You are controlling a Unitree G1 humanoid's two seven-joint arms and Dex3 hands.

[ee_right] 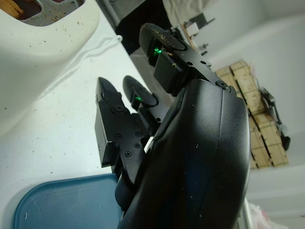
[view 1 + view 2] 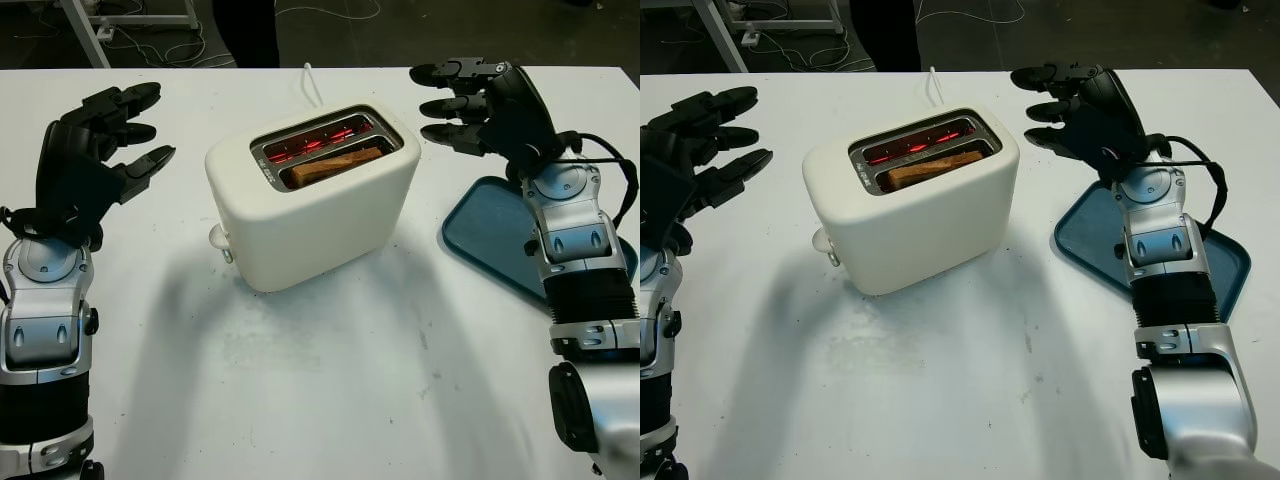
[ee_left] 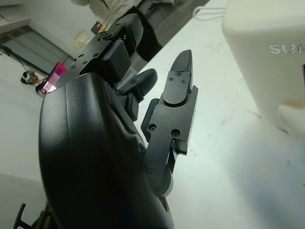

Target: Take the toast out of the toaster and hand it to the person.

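Observation:
A cream two-slot toaster (image 2: 310,210) stands in the middle of the white table. One brown slice of toast (image 2: 336,165) sits in its nearer slot, and the far slot glows red inside. My left hand (image 2: 120,135) hovers open to the left of the toaster, a hand's width from it. My right hand (image 2: 450,105) is open just off the toaster's upper right corner, fingers pointing toward it without touching. The toaster's side (image 3: 267,57) also appears in the left wrist view beyond my left fingers (image 3: 178,95).
A blue tray (image 2: 490,240) lies on the table at the right, partly under my right forearm. A white cord (image 2: 310,85) runs from the toaster's back to the far edge. Dark trouser legs of a person (image 2: 245,30) stand beyond the table.

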